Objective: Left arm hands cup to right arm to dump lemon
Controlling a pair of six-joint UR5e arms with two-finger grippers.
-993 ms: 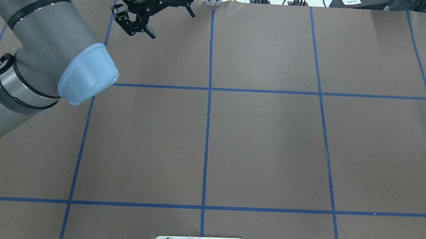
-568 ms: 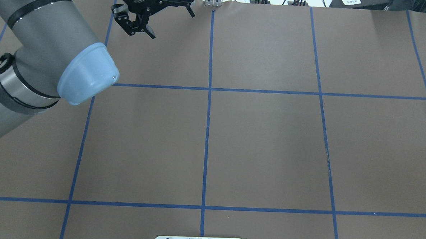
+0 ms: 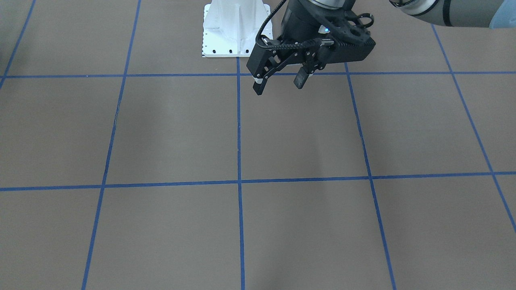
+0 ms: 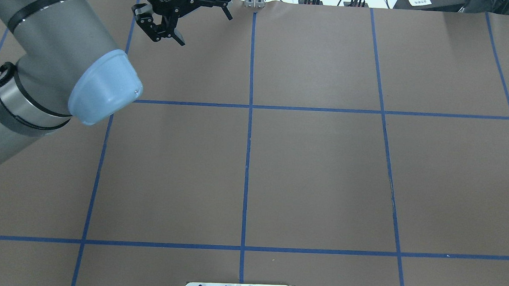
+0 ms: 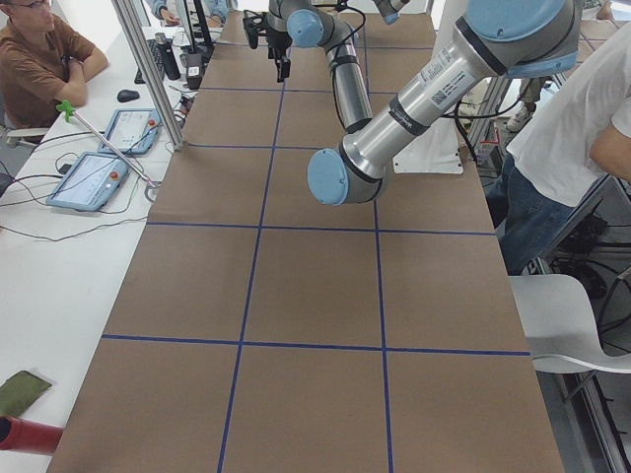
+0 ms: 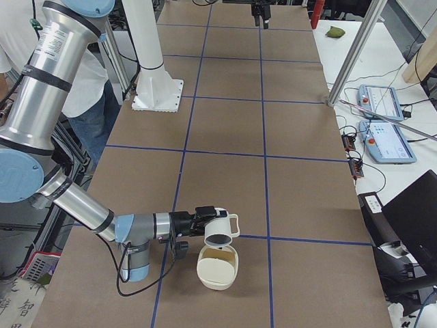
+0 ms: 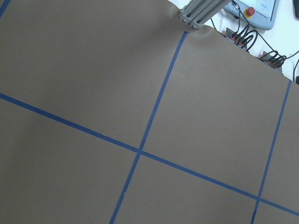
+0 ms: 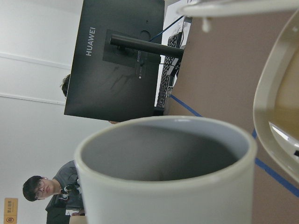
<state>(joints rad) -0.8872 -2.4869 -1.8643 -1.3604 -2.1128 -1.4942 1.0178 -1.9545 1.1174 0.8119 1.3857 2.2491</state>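
1. At the table's (image 4: 322, 171) end on the robot's right, the cup (image 6: 220, 229) is carried in the air at the right gripper (image 6: 209, 219). It is tipped on its side, mouth turned down toward a cream bowl (image 6: 217, 277) that stands on the brown paper directly beneath.
2. The cup's squared handle points up and away from the arm.
3. In the exterior right view the cup's mouth overlaps the bowl's far rim. Contact between them cannot be determined.
4. Right gripper: its black body meets the cup's wall on the arm side. Whether the jaws are clamped on it cannot be told from these views. The right wrist view shows only the cup's rim and greyish inside, with the bowl at the frame's right edge.
5. The lemon cannot be identified. The bowl's inside reads tan-yellow, without detail.
6. The left gripper (image 3: 279, 87) hangs above the table's left half, well apart from the cup. Its fingers point down and its jaws are spread wide, holding nothing.
7. The left wrist view shows brown paper and crossing blue tape lines (image 7: 140, 150).
8. Beyond the cup in the right wrist view are a dark monitor (image 8: 117, 60) and a seated person (image 8: 70, 186).
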